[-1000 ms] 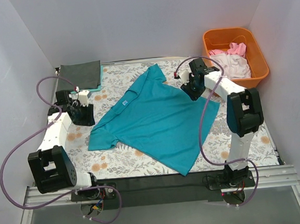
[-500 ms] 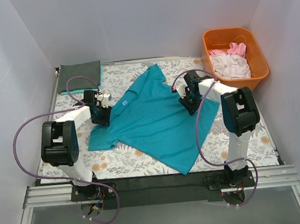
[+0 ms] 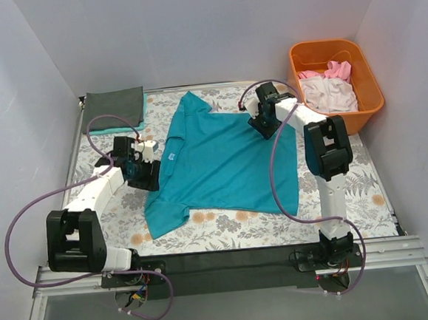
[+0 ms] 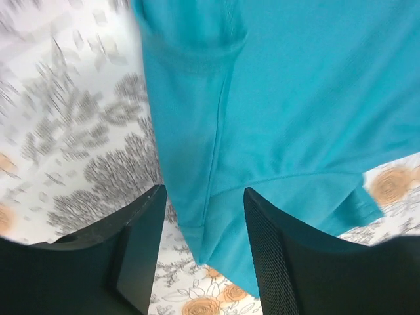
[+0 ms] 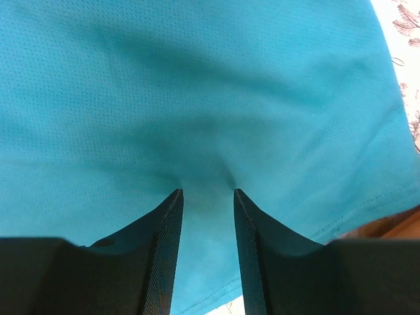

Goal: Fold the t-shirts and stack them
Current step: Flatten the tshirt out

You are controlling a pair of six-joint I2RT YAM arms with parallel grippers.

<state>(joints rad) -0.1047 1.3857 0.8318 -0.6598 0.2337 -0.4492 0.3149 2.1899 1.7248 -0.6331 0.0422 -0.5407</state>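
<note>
- One orange tub (image 3: pixel 364 115) stands at the far right. It holds a crumpled white t-shirt (image 3: pixel 327 95), with a pink t-shirt (image 3: pixel 334 70) bunched behind it.
- The teal t-shirt (image 3: pixel 222 163) lies spread on the floral table covering (image 3: pixel 219 230), between the two arms.
- A folded dark grey t-shirt (image 3: pixel 113 107) sits at the far left corner.
- Only the overhead view takes in the tub, the grey shirt and the whole outline of the teal shirt.
- The right wrist view alone shows the right gripper (image 5: pixel 208 191) at a pucker of teal cloth near a hem, its fingers partly apart.
- The left wrist view shows the left gripper (image 4: pixel 203 191) with its fingers apart, astride an edge of the teal cloth. It is not clamping the cloth.
</note>
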